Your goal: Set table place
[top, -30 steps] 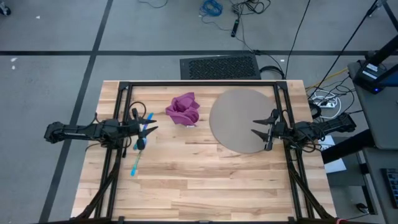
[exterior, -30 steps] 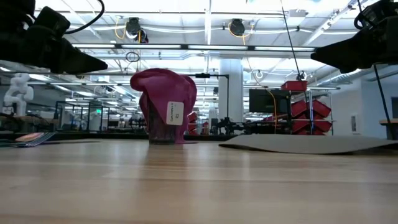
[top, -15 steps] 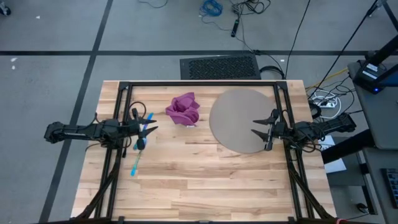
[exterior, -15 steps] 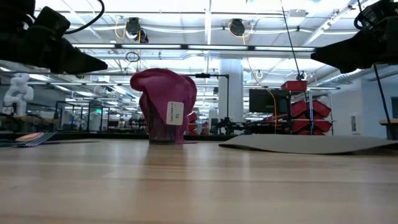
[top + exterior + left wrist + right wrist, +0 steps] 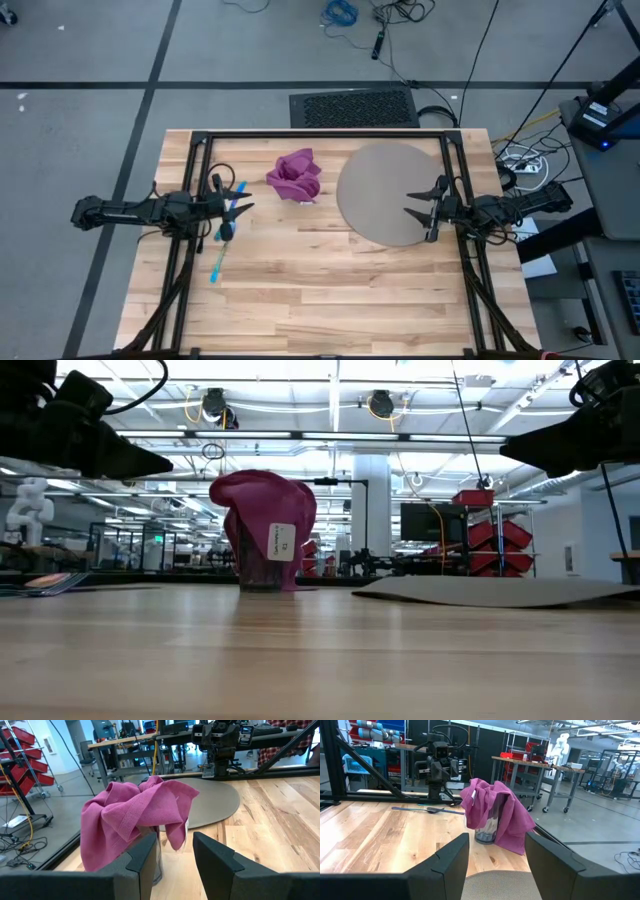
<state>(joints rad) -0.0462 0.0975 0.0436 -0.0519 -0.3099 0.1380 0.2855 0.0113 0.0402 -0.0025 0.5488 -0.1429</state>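
Observation:
A purple napkin [image 5: 295, 175] is draped over a clear glass [image 5: 485, 834] that stands upright on the table [image 5: 320, 290], at the far middle. A round grey-tan mat [image 5: 385, 195] lies flat to its right. Blue cutlery [image 5: 228, 218] lies on the wood at the left. My left gripper [image 5: 235, 197] hovers open over the cutlery at the table's left side, pointing level toward the napkin [image 5: 135, 815]. My right gripper [image 5: 412, 203] hovers open above the mat's right part, pointing level toward the left. Neither holds anything.
Black frame bars [image 5: 320, 135] run along the table's far edge and down both sides under the arms. The near half of the tabletop is bare wood. Beyond the table the low view shows benches, racks and lamps of the room.

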